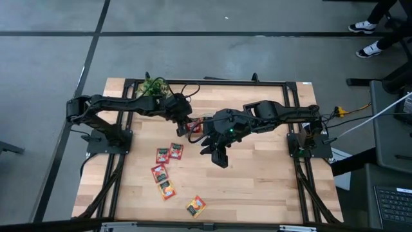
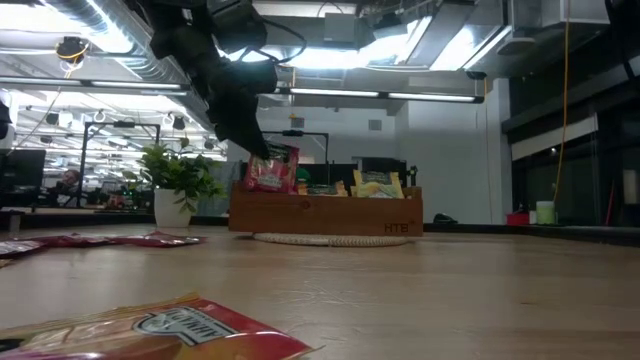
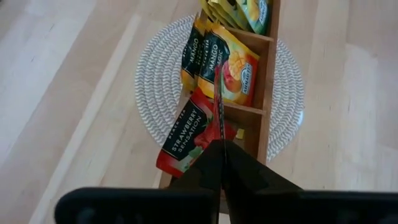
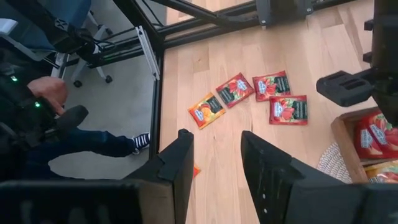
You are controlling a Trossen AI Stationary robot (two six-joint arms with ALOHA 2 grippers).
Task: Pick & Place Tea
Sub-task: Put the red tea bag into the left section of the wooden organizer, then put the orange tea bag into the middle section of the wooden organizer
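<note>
Pinching a red strawberry tea sachet (image 3: 188,134) at its edge, the closed left tool (image 3: 221,149) holds it over the long brown wooden tray (image 3: 264,74) near the worktop's (image 1: 257,187) far edge. The right tool (image 4: 214,165) hangs half open and empty mid-worktop, while five loose red and orange sachets (image 1: 168,153) lie toward the near-left corner, with bare wood around them.

I see pale wood surface (image 1: 257,180). Five loose tea sachets (image 1: 168,153) lie flat on it, beside right arm's fingers (image 4: 214,165), toward left arm's side. Round woven mat (image 3: 155,81) below left arm's fingers (image 3: 222,174), wooden tray (image 2: 325,212) on mat. Potted plant (image 2: 178,185) near tray.
</note>
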